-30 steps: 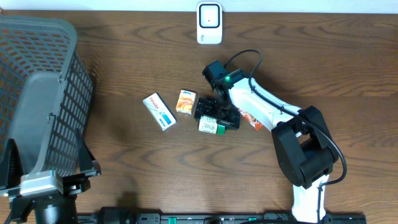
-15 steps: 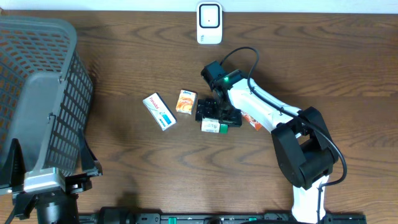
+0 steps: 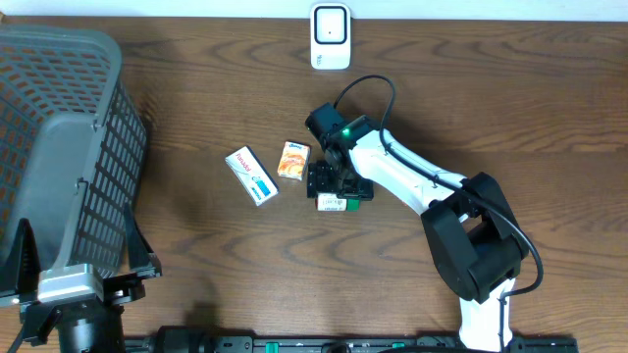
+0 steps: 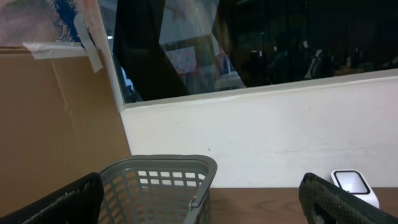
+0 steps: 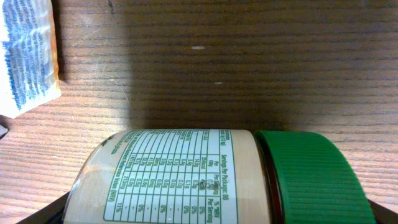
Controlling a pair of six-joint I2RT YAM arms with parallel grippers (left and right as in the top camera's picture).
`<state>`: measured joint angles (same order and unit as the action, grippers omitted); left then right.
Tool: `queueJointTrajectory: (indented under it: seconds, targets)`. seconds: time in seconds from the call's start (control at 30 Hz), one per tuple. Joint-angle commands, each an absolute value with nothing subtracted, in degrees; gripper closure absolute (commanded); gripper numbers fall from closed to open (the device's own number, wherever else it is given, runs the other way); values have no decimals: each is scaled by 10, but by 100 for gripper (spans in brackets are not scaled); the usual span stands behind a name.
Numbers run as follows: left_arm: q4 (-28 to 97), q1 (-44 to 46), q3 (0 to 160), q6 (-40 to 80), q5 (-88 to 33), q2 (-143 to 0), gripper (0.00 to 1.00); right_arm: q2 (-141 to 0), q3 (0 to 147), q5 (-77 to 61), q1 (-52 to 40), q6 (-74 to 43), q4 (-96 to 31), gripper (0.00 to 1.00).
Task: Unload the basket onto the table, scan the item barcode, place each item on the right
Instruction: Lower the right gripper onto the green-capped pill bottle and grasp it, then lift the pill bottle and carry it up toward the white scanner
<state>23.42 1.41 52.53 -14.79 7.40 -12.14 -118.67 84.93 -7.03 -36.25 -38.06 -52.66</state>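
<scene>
Green-lidded jar (image 5: 186, 180) label readable at wrist, overhead half-hidden under right pincer (image 3: 339, 188).

The setting is a mock shop checkout built in a lab or office room. On the wood-grain table (image 3: 510, 88), a white barcode scanner (image 3: 331, 36) stands beyond the right gripper (image 3: 339, 188) at the far edge. A green-lidded jar (image 5: 186, 180) lies at the gripper, two small printed cartons (image 3: 251, 175) lie just to its left, and a grey plastic shopping basket (image 3: 59, 147) sits well off on that side. The left wrist view adds a white wall (image 4: 261, 137), a dark interior window (image 4: 267, 43) and a taped cardboard panel (image 4: 56, 118).
</scene>
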Motion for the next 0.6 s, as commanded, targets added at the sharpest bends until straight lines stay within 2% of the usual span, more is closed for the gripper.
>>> queueJointTrajectory:
  seconds: [0.0, 0.3, 0.57]
  targets:
    - [234, 17, 526, -143, 69, -118, 1, -1192, 845, -65, -368, -376, -525, 19]
    - [254, 17, 526, -143, 69, -118, 1, -1192, 846, -96, -357, -371, -545, 21]
    - [257, 17, 526, -143, 69, -118, 1, -1192, 846, -42, -356, -295, -551, 1]
